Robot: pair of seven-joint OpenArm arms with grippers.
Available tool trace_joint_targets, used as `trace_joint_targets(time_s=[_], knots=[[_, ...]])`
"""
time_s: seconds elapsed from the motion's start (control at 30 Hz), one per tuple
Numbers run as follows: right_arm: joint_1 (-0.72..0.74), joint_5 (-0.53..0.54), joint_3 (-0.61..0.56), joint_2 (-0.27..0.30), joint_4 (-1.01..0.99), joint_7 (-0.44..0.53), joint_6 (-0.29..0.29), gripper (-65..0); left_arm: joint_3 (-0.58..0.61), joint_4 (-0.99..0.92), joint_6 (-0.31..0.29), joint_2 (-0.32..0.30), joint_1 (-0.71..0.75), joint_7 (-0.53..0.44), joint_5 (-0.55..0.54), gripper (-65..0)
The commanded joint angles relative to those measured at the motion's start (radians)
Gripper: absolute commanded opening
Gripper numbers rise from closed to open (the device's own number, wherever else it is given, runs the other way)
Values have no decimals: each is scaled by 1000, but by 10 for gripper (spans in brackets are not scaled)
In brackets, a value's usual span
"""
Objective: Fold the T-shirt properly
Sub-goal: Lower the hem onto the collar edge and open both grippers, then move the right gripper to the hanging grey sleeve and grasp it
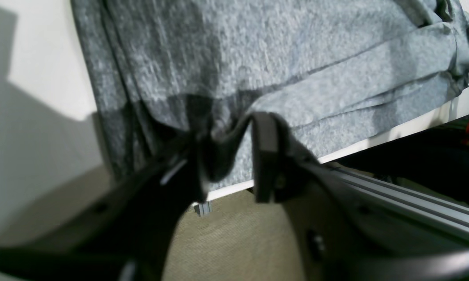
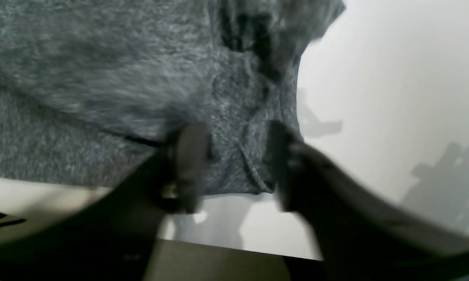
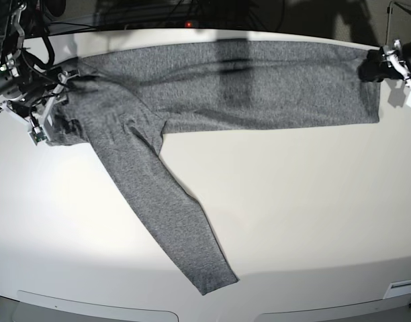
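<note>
**Both grippers spread at opposite ends of the shirt**

The left gripper (image 1: 226, 156) sits at the table edge with its jaws partly apart; a pucker of grey cloth bunches between them, draped over one finger, so whether it is truly pinched I cannot tell. The right gripper (image 2: 234, 168) stands wide, its fingers straddling a hem corner without closing on it; the blur hides any contact.

The T-shirt (image 3: 246, 87) lies stretched along the far side of the white table (image 3: 293, 221), folded to a long band, with one sleeve (image 3: 168, 215) trailing diagonally toward the near edge. Judging by this, the arms are letting go of the band's two ends; the loose sleeve likely needs tucking in next.

No brand, label or print is legible anywhere.
</note>
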Motion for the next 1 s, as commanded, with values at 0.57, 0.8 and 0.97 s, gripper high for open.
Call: trace_joint_targets(time_s=[0.57, 0.8, 0.97], knots=[[72, 172, 8, -5, 18, 273, -66, -228, -11, 13, -7, -23, -133, -172, 46, -443], [250, 276, 6, -69, 16, 274, -65, -228, -11, 13, -7, -20, -250, -181, 46, -443], [402, 304, -21, -162, -47, 275, -61, -228, -11, 13, -7, 35, -323, -247, 46, -444]])
